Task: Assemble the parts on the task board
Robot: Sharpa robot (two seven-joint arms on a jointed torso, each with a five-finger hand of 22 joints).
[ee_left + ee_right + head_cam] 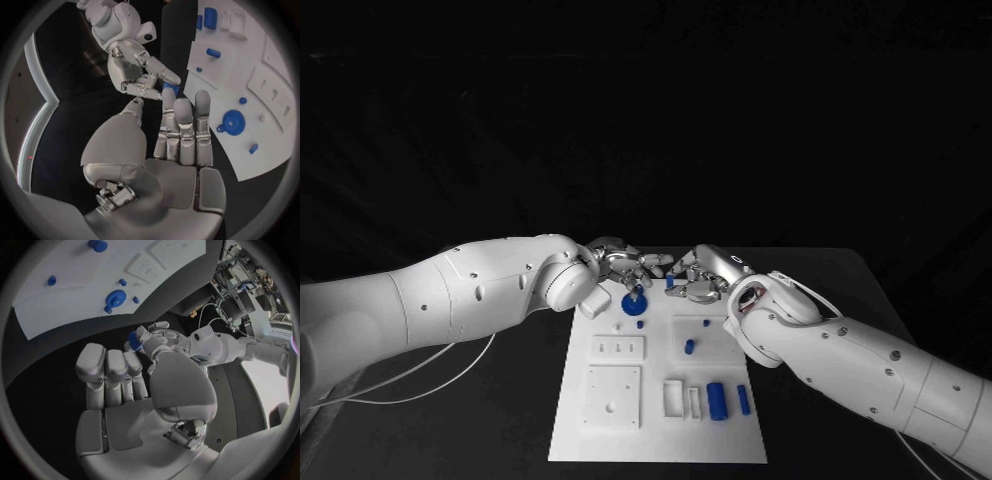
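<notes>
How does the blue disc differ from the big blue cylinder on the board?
The disc is flat and round; the cylinder is long and narrow. The disc lies at the board's far end; the cylinder lies at its near end. Both are blue.

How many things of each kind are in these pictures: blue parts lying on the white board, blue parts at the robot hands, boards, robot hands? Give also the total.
blue parts lying on the task board: 7
blue part between the hands: 1
task board: 1
robot hands: 2, left robot hand and right robot hand
Total: 11
</notes>
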